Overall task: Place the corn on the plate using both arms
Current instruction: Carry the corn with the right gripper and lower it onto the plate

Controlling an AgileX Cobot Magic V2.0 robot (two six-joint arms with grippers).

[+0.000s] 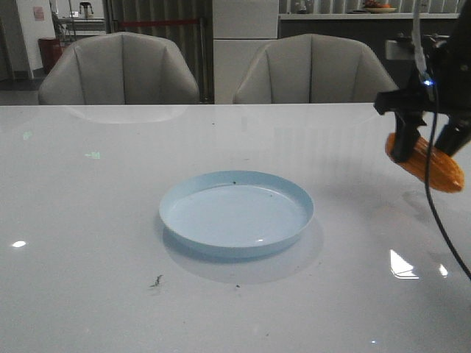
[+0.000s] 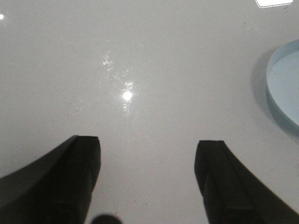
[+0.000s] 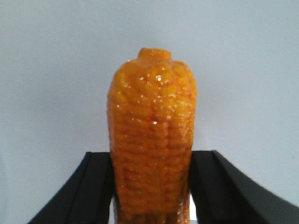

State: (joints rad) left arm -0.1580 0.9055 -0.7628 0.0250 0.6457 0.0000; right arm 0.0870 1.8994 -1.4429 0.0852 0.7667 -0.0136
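The orange corn hangs tilted above the table at the far right, with my right gripper shut on it. In the right wrist view the corn fills the gap between both black fingers, its tip pointing away. The pale-blue plate lies empty at the table's middle, to the left of the corn. My left gripper is open over bare table with nothing between its fingers; the plate's rim shows at the edge of that view. The left arm is outside the front view.
Two grey chairs stand behind the white table's far edge. A black cable trails down from the right arm. A small dark speck lies near the table's front.
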